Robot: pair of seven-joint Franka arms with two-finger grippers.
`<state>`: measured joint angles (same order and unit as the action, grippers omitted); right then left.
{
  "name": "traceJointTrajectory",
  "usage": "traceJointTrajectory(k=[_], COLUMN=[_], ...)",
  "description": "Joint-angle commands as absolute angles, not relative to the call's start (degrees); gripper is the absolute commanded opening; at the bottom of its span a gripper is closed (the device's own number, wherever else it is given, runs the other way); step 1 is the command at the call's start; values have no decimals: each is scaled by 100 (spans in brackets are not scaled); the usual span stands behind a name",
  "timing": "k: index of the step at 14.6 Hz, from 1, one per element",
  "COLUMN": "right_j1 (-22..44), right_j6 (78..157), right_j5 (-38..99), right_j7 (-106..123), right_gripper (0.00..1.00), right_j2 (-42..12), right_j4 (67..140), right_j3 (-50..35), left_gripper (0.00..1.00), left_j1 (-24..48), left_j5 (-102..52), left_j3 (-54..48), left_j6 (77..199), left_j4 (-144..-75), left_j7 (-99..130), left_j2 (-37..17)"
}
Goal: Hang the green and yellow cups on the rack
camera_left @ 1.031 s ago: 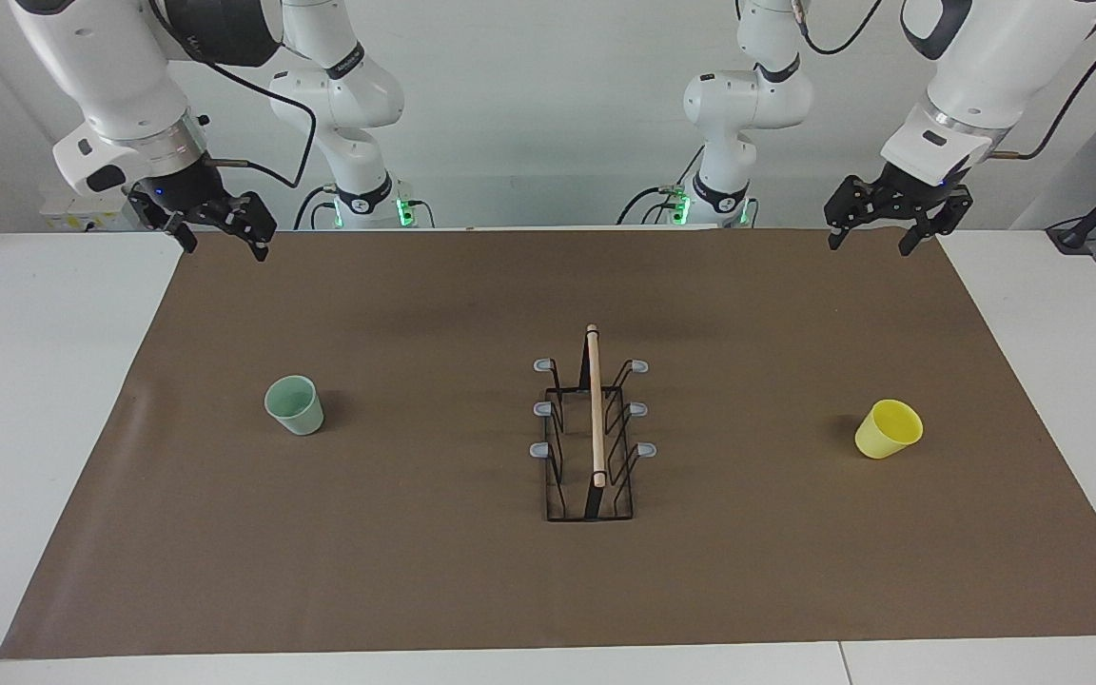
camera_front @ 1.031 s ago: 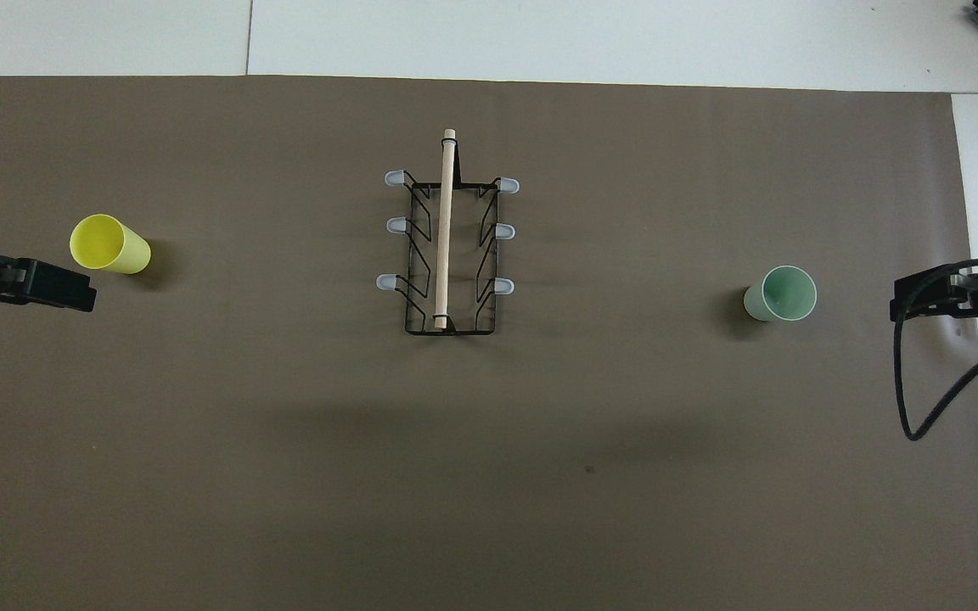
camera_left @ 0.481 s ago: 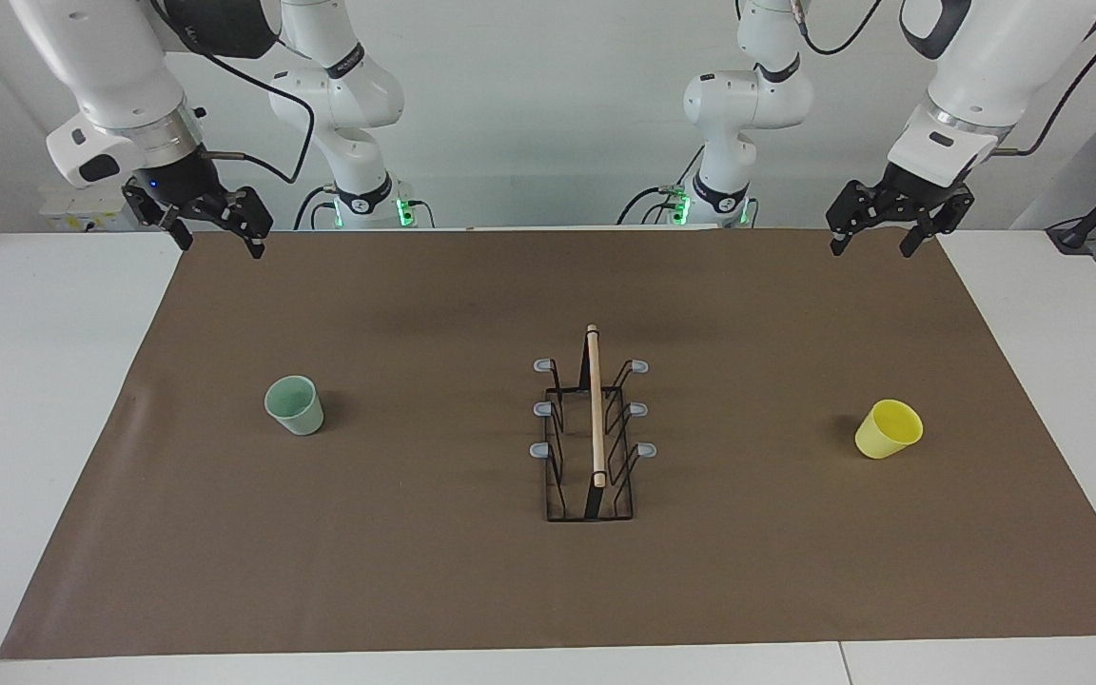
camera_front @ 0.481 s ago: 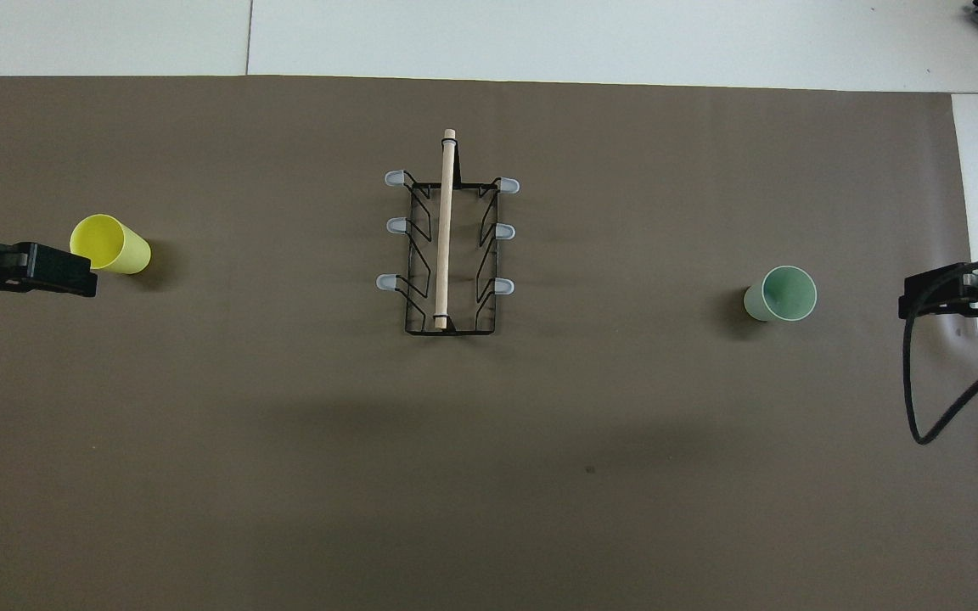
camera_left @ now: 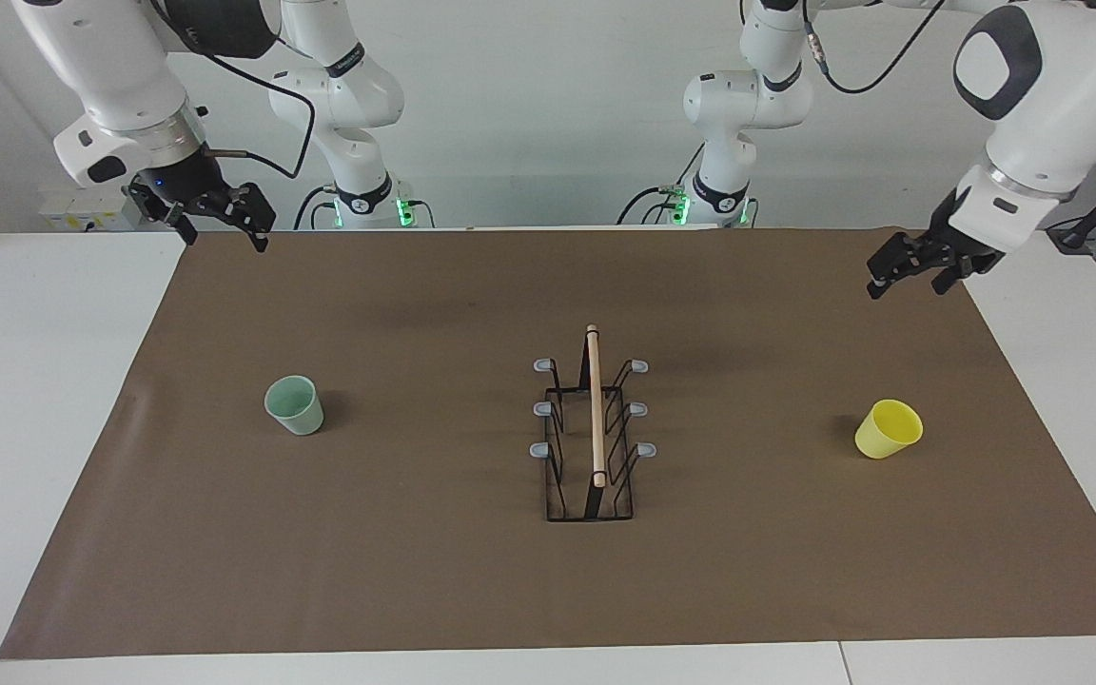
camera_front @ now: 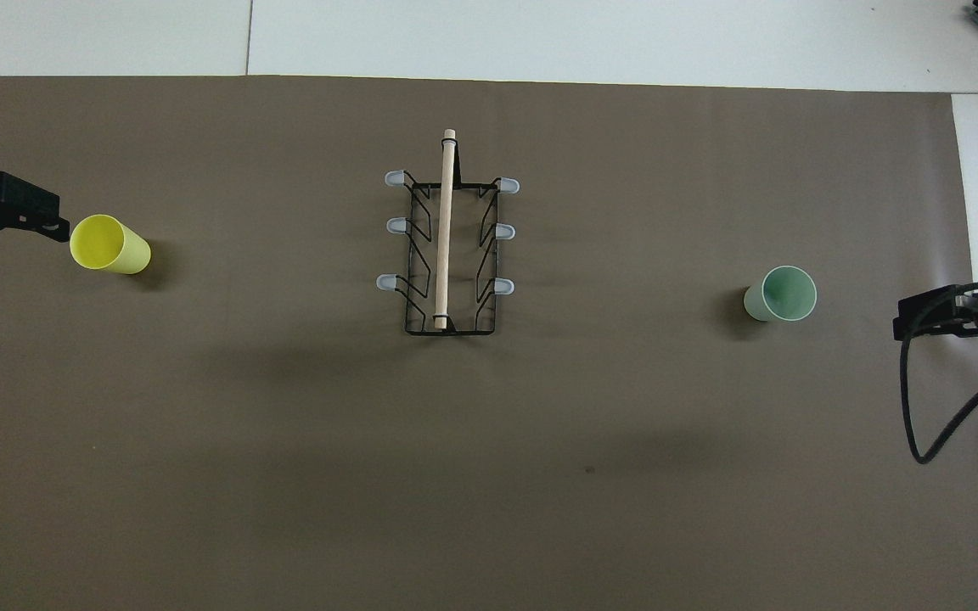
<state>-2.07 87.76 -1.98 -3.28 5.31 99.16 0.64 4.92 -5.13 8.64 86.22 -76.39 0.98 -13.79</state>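
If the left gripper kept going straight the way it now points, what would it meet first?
Probably the brown mat, short of the yellow cup. The left gripper hangs tilted down over the mat's edge at the left arm's end; depth is unclear, so it might just reach the cup.

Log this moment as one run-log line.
left gripper: raised, open | right gripper: raised, open | green cup, yellow cup: on mat | rack: empty

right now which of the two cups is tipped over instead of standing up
Neither. The yellow cup is toward the left arm's end of the table. It stands upright, its open mouth turned up, and the green cup also stands upright with its mouth up.
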Motion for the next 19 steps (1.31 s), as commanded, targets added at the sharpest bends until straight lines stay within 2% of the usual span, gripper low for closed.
traceJointTrajectory(k=[1,4,6,8,11,16,19], right_j1=[-299,-255,-272,-264,-255,-202,-28], right_j6=[9096,9465,9378,9168,9106,8914,8440], right_j5=[-79,-114,-158,-202,-307,-579,-1245], right_j7=[-62,-62,-62,-62,-62,227,1121], right_gripper=[100,100,100,100,100,100,100], right_j2=[379,-183,-709,-1342,-1853,-2048,-2039], right_j4=[10187,9942,9381,8635,8140,7989,7998], right_j3=[44,26,18,-9,-26,-184,-316], left_gripper=[100,100,100,100,100,100,100], left_j1=[536,528,527,475,317,-149,-431], left_j5=[-930,-1510,-1765,-2029,-2504,-3049,-3961], left_j3=[1430,1809,2064,2205,2443,2478,2522], left_j6=[8340,8578,8639,8762,9095,9842,10185], left_j4=[-6506,-6478,-6408,-6407,-6057,-6195,-6782], left_j7=[533,1860,2423,2724,4055,5087,5458], left_j2=[-2449,-2723,-3127,-3260,-3935,-4306,-4447])
